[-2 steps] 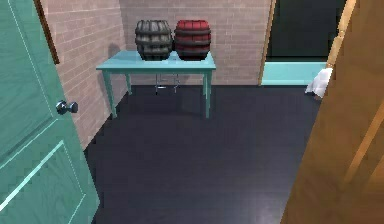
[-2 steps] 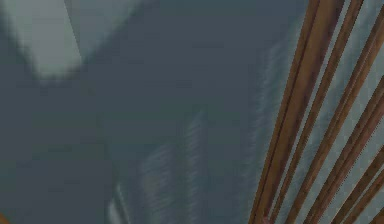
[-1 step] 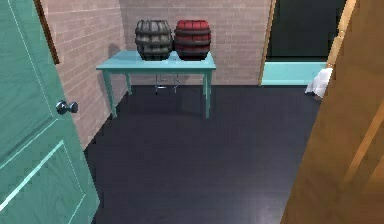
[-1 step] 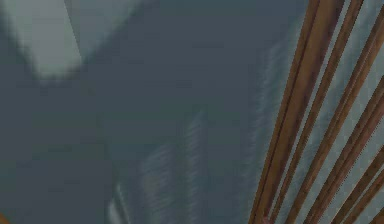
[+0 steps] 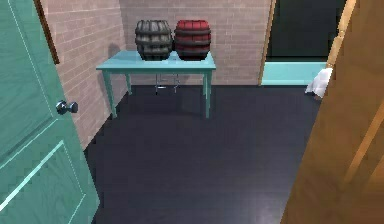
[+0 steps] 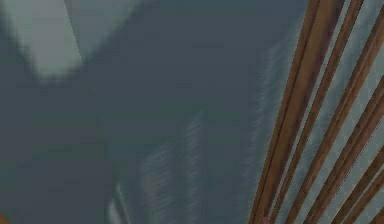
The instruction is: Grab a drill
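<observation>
A teal bench (image 5: pixel 156 64) on slim square legs stands against a pink brick wall (image 5: pixel 85 45) in the forward view. It carries two squat barrel shapes ribbed with dark bands, one grey (image 5: pixel 153 39) and one red (image 5: pixel 192 38), set side by side and touching. A small pale wiry shape (image 5: pixel 166 88) sits under the bench, too small to name. The floor (image 5: pixel 190 150) is dark and faintly glossy. A panelled teal door (image 5: pixel 35 150) with a round metallic grey knob (image 5: pixel 67 107) frames the left, and an orange-brown wooden panel (image 5: pixel 345 140) frames the right. The arm side view adds reddish-brown wooden slats (image 6: pixel 300 110) slanting across a smooth grey-blue surface (image 6: pixel 150 100). Where the drill lies cannot be told, nor can the state of the fingers.
</observation>
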Robot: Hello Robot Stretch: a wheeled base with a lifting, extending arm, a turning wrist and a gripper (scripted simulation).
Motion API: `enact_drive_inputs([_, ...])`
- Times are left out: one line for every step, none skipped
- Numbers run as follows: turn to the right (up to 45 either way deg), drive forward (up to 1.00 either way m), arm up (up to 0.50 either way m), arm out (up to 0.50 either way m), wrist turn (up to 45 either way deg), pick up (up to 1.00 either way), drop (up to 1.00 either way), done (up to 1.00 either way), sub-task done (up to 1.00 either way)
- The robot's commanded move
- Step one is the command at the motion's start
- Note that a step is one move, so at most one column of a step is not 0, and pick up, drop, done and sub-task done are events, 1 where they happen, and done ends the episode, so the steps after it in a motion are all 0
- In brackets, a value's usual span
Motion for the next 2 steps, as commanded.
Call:
enact_drive_inputs([0.0, 0.00, 0.10, 0.00, 0.0, 0.00, 0.00, 0.00, 0.00])
enact_drive_inputs([0.0, 0.00, 0.00, 0.00, 0.0, 0.00, 0.00, 1.00, 0.00])
